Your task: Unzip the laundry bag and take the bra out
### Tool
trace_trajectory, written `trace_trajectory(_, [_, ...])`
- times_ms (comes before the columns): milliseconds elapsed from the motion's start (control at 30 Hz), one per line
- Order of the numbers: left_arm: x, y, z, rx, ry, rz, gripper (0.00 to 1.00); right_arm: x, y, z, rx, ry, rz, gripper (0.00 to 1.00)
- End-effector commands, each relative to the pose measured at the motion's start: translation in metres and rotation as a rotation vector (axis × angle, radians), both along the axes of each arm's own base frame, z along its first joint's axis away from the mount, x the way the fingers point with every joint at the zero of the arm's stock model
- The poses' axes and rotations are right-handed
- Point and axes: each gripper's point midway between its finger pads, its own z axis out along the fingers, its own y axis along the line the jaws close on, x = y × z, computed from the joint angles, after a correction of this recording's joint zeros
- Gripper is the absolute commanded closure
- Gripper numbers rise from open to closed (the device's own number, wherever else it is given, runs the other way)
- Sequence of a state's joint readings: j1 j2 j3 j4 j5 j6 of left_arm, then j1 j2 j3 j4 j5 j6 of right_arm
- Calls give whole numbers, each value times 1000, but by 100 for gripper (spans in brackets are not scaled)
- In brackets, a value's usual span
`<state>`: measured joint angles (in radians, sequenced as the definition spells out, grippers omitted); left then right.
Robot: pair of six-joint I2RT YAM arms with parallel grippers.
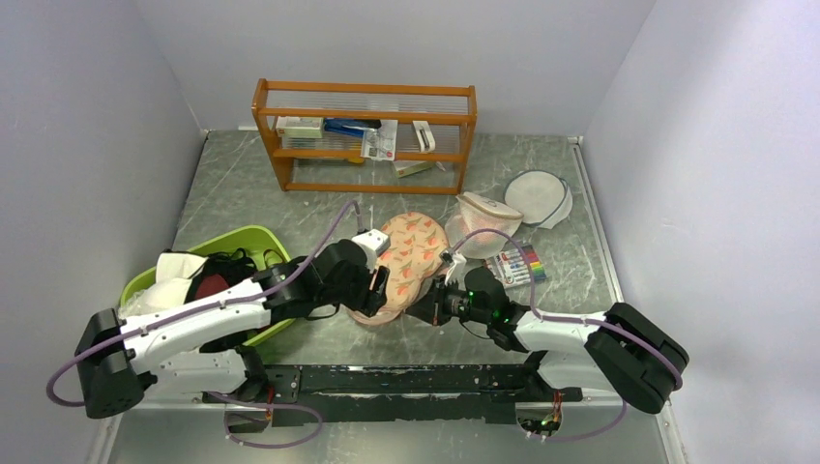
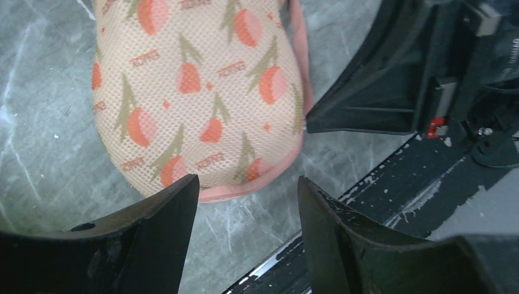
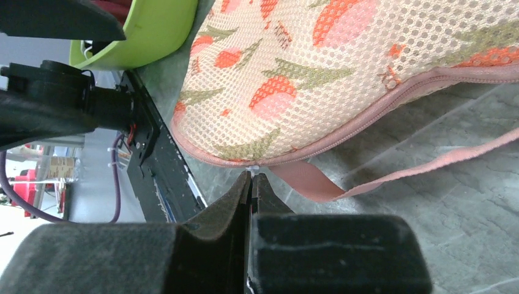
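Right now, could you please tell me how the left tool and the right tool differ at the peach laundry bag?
The left tool is open and holds nothing; the right tool is shut, apparently pinching a pale zip tab. The left tool faces the laundry bag at its rounded end; the right tool meets its zipped edge beside a pink strap. Both are black.

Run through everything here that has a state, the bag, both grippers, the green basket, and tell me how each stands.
laundry bag, flat on the table, zip closed where visible
left gripper, open, empty, above the bag's near end
right gripper, shut on the zip pull at the bag's edge
green basket, holding clothes
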<state>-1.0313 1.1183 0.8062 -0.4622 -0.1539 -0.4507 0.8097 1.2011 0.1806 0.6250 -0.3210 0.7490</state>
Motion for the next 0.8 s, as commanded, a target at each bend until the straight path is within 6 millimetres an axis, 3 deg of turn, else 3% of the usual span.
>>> trace_trajectory(0, [-14, -11, 12, -36, 37, -61, 29, 7, 10, 21, 56, -36, -2, 100])
trace_trajectory(100, [-9, -23, 13, -15, 25, -81, 29, 5, 10, 23, 64, -33, 0, 100])
trace_trajectory(367, [-7, -43, -21, 113, 28, -118, 32, 5, 8, 29, 59, -46, -7, 100])
trace_trajectory(567, [-4, -21, -58, 226, 74, 12, 44, 4, 9, 31, 69, -40, -4, 100])
trace_trajectory(767, [-8, -9, -69, 235, 92, 52, 62, 7, 5, 19, 42, -5, -40, 100])
